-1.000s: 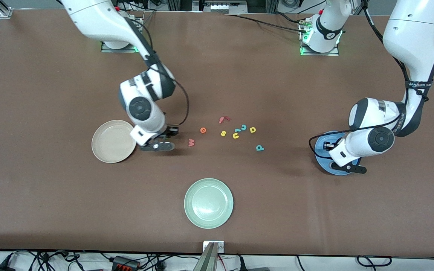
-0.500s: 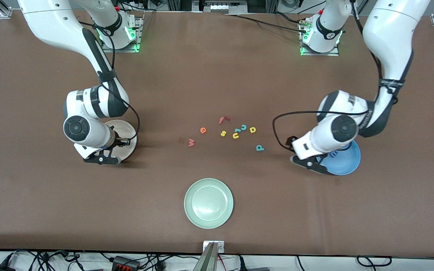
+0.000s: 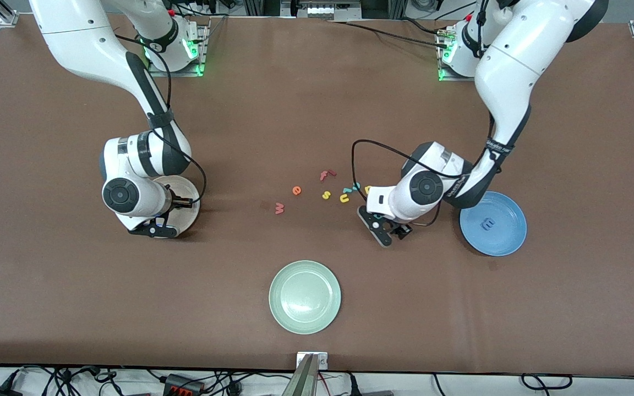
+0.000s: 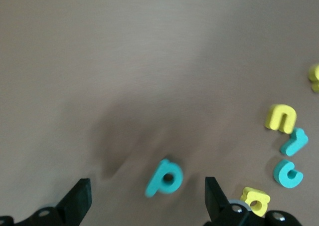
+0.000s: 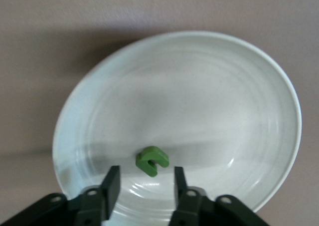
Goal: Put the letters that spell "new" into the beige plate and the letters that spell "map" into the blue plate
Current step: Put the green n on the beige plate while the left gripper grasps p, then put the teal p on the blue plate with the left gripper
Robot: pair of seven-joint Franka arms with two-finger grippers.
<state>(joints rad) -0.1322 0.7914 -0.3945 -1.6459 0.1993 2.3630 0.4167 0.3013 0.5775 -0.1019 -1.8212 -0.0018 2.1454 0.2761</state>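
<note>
**Left arm crossed from blue plate to the letters**

Since a second earlier, the left gripper [image 3: 387,230] had left the blue plate [image 3: 507,242], where the m [image 3: 488,224] now lay, and hung wide open over the teal p [image 4: 165,177]. The right gripper [image 5: 144,185], partly open, had released the green n [image 5: 153,160] into the beige plate [image 5: 259,111]. No writing was legible.

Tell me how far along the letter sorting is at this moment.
Done: the blue m lies in the blue plate, and the green n lies in the beige plate, below the open right gripper. In hand: the open left gripper hovers over the teal p. Left: the p, yellow a, orange e, pinkish-red w and several other letters.
</note>
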